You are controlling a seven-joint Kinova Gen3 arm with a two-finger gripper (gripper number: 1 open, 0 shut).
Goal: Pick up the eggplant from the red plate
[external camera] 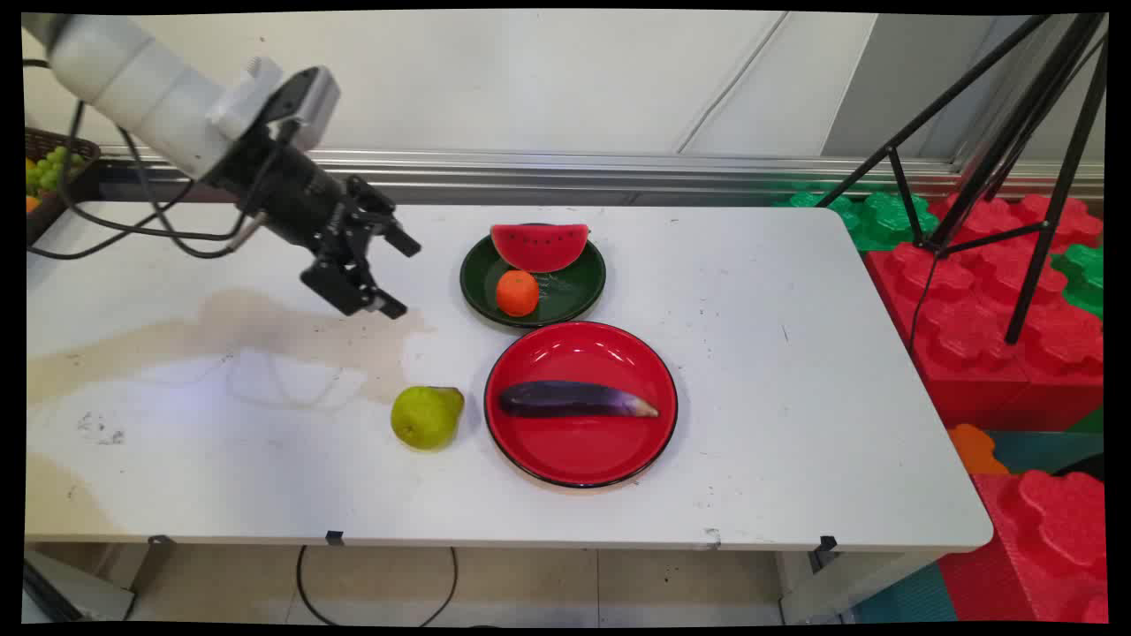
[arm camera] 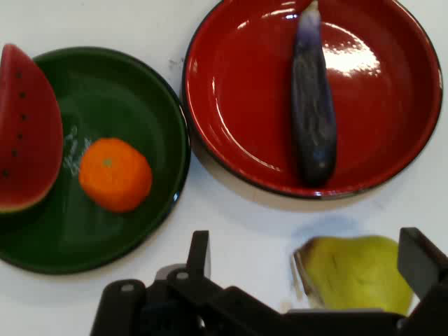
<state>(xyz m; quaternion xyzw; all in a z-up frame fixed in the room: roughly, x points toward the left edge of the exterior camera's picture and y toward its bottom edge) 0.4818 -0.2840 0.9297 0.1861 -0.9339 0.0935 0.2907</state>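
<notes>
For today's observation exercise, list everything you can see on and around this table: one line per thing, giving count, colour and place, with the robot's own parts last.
table: one, white, stained at its left part, fills the middle of the scene
green plate: one, dark green, far middle of the table
watermelon slice: one, red with green rind, on the green plate's far side
orange: one, orange, on the green plate, in front of the slice
red plate: one, red with black rim, nearer than the green plate
eggplant: one, purple, lying across the red plate
pear: one, yellow-green, on the table left of the red plate
tripod: one, black, right of the table
foam blocks: several, red and green, on the floor at right
gripper: one, black, open, above the table left of the green plate
</notes>
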